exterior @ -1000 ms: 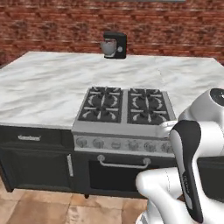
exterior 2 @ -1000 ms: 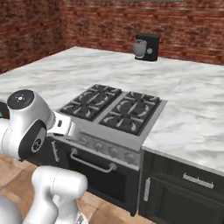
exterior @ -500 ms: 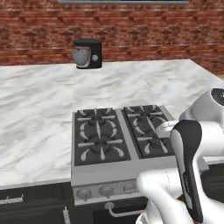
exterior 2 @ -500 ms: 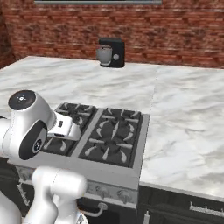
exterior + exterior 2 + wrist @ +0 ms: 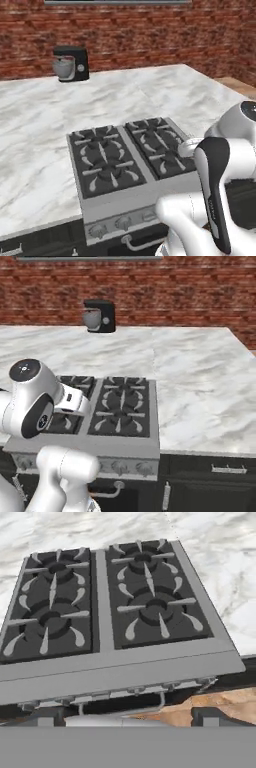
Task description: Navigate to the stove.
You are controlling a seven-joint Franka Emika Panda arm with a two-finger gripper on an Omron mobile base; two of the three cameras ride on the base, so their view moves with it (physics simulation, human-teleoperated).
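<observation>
Stove directly ahead of the base, set into a marble counter that runs out to both sides. In the left base view it sits low and centre; in the right base view it lies just in front of the folded arm, partly hidden by the arm's upper joint. Two black grate sections side by side, knob row along the front edge, oven handle below.

Hand view looks down on the cooktop from above and in front: both grates, the steel front lip and the knobs are all in sight. Gripper shows as two dark tips at the bottom, well apart, with nothing between them; it reads as open and empty.

Stand mixer at the back of the counter against the brick wall, well clear of the stove.

Judgement: base is close to the goal, roughly squared up on the stove front.

Risks from here:
- Driving further forward could put the base or the arm's elbow into the oven door or the counter edge.
- Arm is folded low over the front lip; any forward creep could brush the knobs.
- A late turn would leave the base skewed off centre.
</observation>
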